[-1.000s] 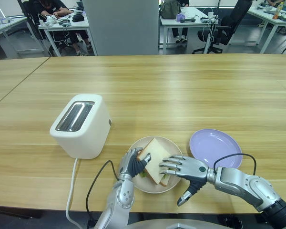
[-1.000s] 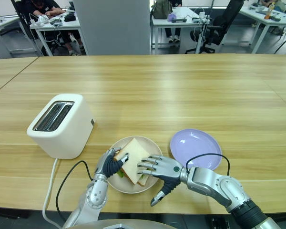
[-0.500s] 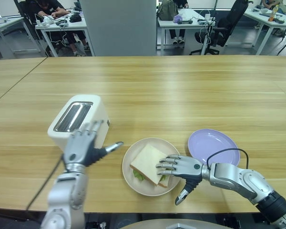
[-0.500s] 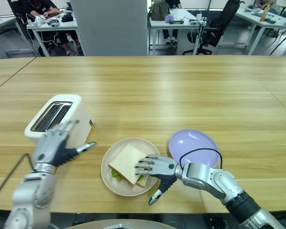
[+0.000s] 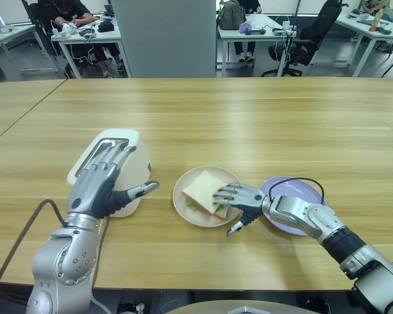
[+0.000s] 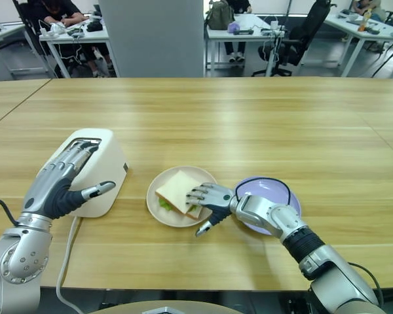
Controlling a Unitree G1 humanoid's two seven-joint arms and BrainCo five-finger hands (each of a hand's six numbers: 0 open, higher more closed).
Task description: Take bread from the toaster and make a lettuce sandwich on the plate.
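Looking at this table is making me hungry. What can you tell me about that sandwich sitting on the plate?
The sandwich is a square of pale, soft-looking white bread lying flat on a round beige plate, right of the toaster. Green lettuce peeks out under its near-left edge. The robot's right hand rests its fingertips on the sandwich's right side.

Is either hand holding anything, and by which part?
Nothing is gripped. The right hand lies on the sandwich's right edge, thumb clear; the left hand is open before the toaster.
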